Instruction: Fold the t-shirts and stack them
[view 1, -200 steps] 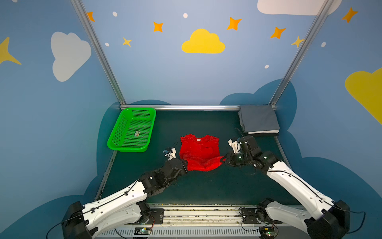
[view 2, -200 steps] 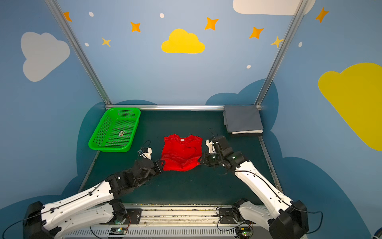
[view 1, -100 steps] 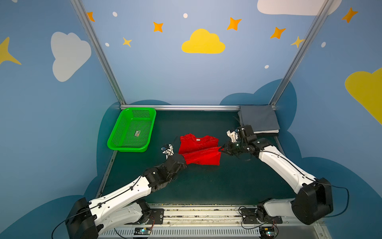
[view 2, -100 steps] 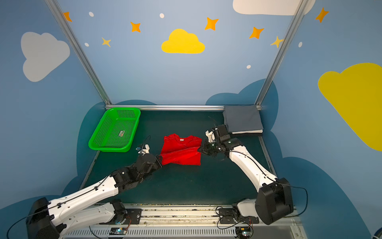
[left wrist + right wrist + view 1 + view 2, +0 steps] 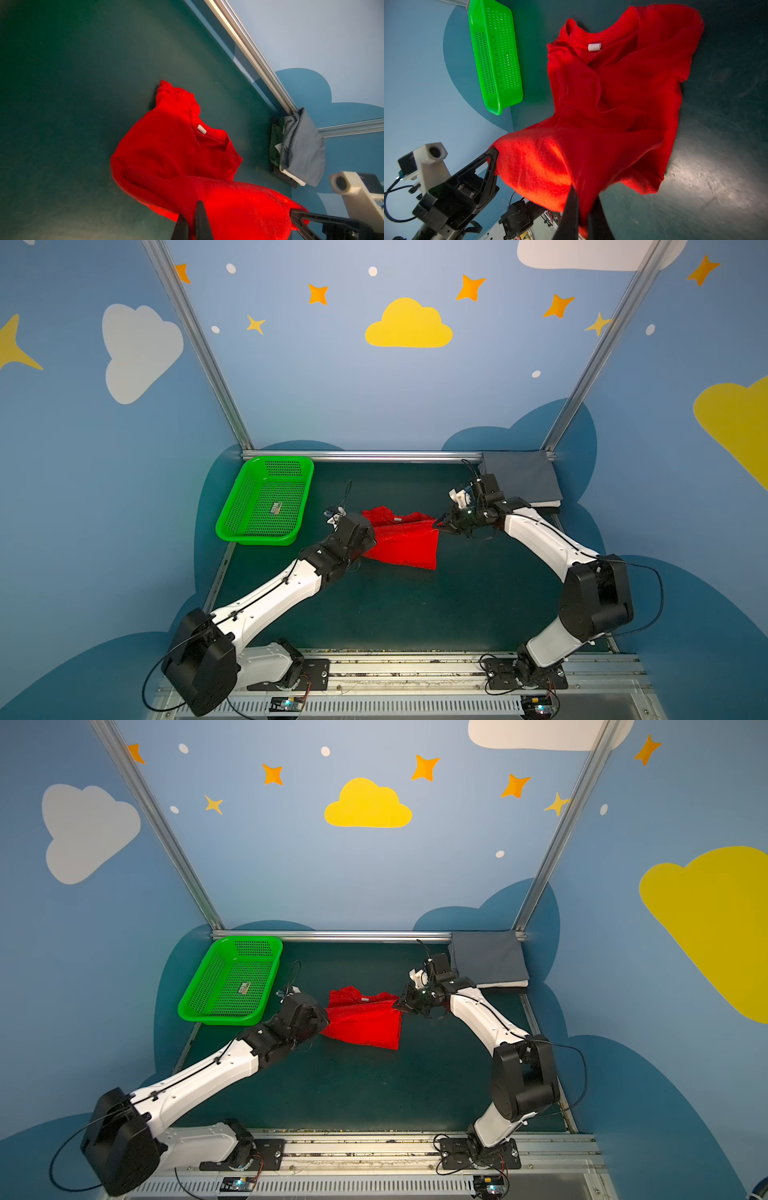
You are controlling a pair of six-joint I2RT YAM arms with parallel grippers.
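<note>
The red t-shirt point(image 5: 401, 541) point(image 5: 363, 1021) lies mid-table, its lower part lifted and doubled over towards the collar. The white neck label point(image 5: 202, 129) point(image 5: 594, 46) shows. My left gripper point(image 5: 192, 216) is shut on the shirt's hem at its left corner point(image 5: 368, 531). My right gripper point(image 5: 584, 205) is shut on the hem at the right corner point(image 5: 437, 524) point(image 5: 398, 1004). The cloth hangs stretched between the two grippers, above the rest of the shirt. A folded stack with a grey t-shirt on top point(image 5: 521, 483) point(image 5: 488, 961) point(image 5: 301, 149) sits in the back right corner.
A green perforated basket point(image 5: 227, 512) point(image 5: 195, 990) point(image 5: 496, 62) stands at the back left, holding only a small label. A metal rail point(image 5: 365, 455) and blue walls close the back and sides. The dark green mat point(image 5: 415, 605) stretches in front of the shirt.
Both grippers have moved towards the back, carrying the shirt's lower hem up and over its body. The shirt now looks shorter, doubled on itself.
</note>
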